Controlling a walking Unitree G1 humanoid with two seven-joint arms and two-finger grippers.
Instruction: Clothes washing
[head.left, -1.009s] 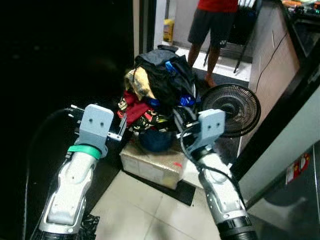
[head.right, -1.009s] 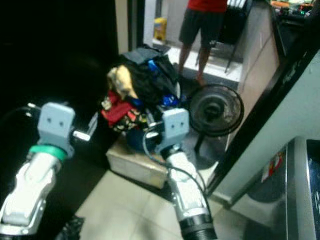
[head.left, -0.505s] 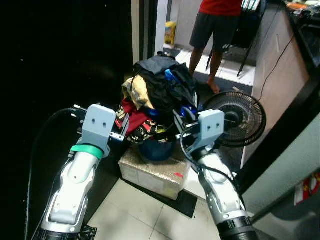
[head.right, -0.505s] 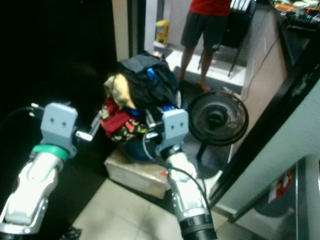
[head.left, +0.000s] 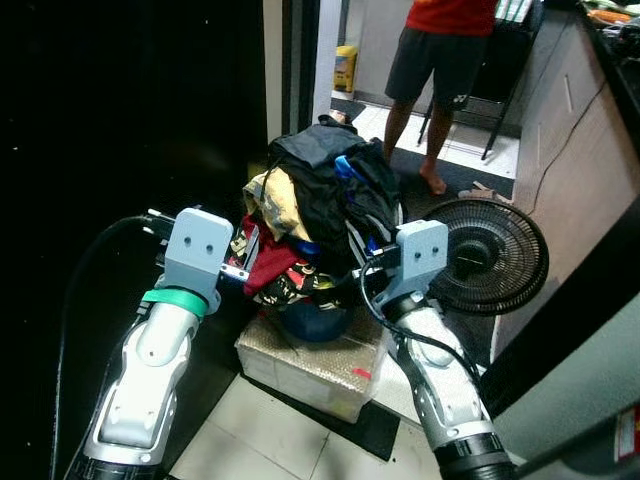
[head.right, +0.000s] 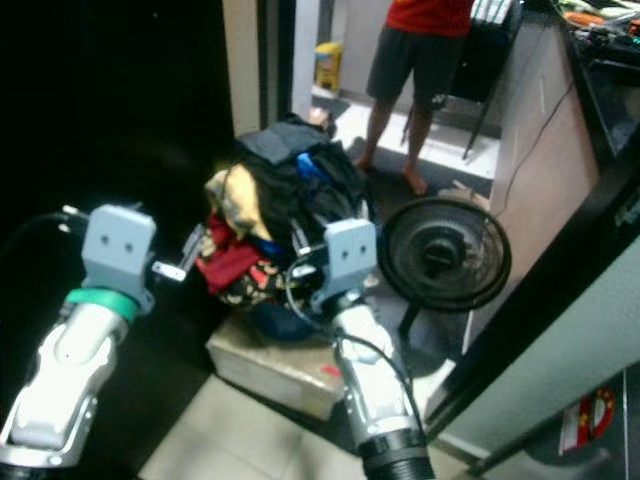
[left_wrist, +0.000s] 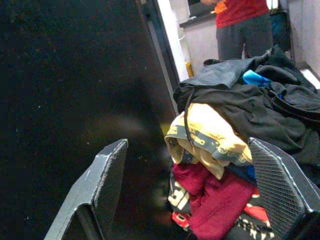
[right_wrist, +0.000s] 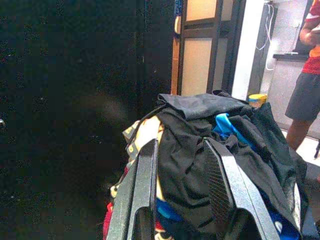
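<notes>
Left end effector (head.left: 246, 252) was held spread, just left of the clothes pile (head.left: 315, 215). Pile was heaped in a blue basket (head.left: 312, 303) on a box (head.left: 305, 360). Right end effector (head.left: 352, 268) was part-spread short of the pile, nothing pinched. Judged early: nothing lifted yet.

a tall heap of clothes (head.left: 315, 215) sits piled in a dark blue basket (head.left: 312, 318), spilling well over its rim. on top lies a dark grey garment (head.left: 305, 145), with crumpled black fabric (left_wrist: 240, 107) below it and a bright blue piece (left_wrist: 256, 78) poking out between the folds. on the heap's left side hangs a pale yellow garment (left_wrist: 212, 137) with a grey printed band. under that bulges a dark red cloth (left_wrist: 212, 202), and a patterned black, red and white piece (head.left: 290, 290) lies at the bottom edge.
</notes>
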